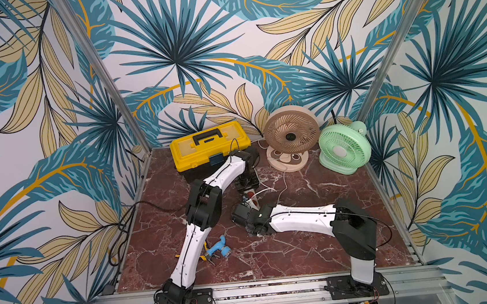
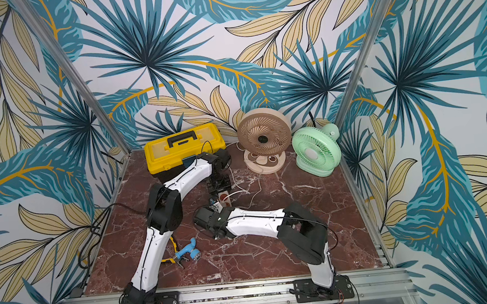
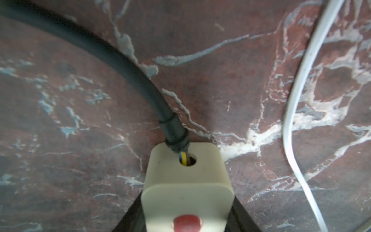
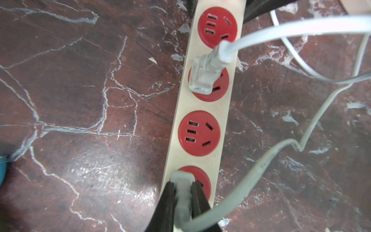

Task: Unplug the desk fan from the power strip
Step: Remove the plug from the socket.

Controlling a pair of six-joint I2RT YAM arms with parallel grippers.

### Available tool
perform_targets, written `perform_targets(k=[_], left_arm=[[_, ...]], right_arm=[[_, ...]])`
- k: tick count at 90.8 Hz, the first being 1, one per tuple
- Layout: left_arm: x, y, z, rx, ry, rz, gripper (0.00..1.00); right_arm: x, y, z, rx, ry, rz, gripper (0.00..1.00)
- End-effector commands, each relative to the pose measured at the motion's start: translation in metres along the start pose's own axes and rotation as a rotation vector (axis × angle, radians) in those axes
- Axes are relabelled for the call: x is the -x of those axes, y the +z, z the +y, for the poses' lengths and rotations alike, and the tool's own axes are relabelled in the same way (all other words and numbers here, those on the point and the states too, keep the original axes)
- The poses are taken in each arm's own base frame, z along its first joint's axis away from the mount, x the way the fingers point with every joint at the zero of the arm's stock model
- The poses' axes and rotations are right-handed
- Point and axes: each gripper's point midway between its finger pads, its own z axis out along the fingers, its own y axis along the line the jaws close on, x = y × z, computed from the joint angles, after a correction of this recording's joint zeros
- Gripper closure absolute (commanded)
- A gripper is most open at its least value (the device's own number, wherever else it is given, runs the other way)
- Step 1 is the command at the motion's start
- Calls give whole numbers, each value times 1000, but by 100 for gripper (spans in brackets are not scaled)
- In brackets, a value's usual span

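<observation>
Located the power strip [image 4: 202, 104] mid-tabletop [image 1: 304, 243], beige fan [image 1: 292, 138] at 1 o'clock and green fan [image 1: 344, 147] at 2 o'clock from it. Noted the left fingers [image 3: 130, 219] clamped across the strip's button end, the right fingers [image 4: 166, 200] pinching a grey plug [image 4: 181, 192] in the end socket. Observed a second plug [image 4: 202, 76] two sockets along. Unable to trace either cord to its fan: risks pulling the wrong plug. Risks bending prongs through a slanted pull, or dragging the strip up through a slipping left hold.

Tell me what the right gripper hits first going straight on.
The right gripper, shut on the white plug, points into the power strip: it would likely jam that plug against its red end socket first.
</observation>
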Motion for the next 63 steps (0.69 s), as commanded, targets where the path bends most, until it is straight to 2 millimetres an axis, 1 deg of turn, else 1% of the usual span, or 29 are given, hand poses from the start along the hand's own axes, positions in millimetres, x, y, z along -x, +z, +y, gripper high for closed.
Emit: perform_targets(k=[1, 18, 38, 53, 63], left_arm=[[-12, 65, 37, 143, -40, 102, 100], [-13, 68, 36, 142, -38, 109, 100], [-12, 70, 37, 146, -27, 109, 100], [-11, 72, 41, 161, -25, 106, 100], [-11, 72, 40, 153, -21, 106, 100]], right_arm=[[0, 4, 8, -51, -48, -30, 100], [6, -3, 3, -98, -61, -66, 100], [6, -6, 4, -61, -30, -84, 100], [5, -8, -6, -17, 36, -82, 100], [4, -6, -14, 35, 95, -61, 100]])
